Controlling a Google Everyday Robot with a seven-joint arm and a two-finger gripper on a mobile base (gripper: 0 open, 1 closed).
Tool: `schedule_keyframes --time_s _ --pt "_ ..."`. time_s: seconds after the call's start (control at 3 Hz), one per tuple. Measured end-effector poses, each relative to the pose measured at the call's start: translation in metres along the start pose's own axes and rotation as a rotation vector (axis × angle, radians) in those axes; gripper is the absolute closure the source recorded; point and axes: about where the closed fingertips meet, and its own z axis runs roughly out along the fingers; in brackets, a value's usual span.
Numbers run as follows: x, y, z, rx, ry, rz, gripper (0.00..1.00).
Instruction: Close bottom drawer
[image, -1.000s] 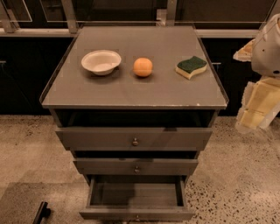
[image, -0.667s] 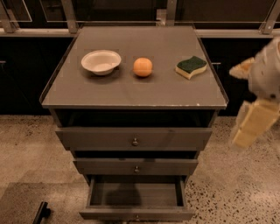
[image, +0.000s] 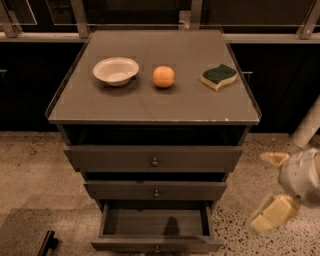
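Camera view shows the grey-brown, low-fronted bottom drawer (image: 125, 244) pulled out at lower centre. The cream two-finger gripper (image: 266, 192) hangs at lower right, released and empty. Pushing from that side could skew and jam the drawer.

Grey-brown bottom drawer (image: 155, 244), lowest of three, pulled well out, dark interior showing, low flat front with small centre knob, end effector (image: 264, 191) off to its right, fingers spread apart

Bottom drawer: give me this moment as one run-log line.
bottom drawer: open | hand: open, empty, right of cabinet, apart from drawer | on top: bowl, orange, sponge
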Motion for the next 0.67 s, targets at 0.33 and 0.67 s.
schedule_keyframes --time_s 0.33,0.67 --pt "0.0155 0.0093 0.0148 -0.022 0.009 0.03 0.0" --pt "0.0143 0.0166 0.0131 0.01 -0.033 0.034 0.0"
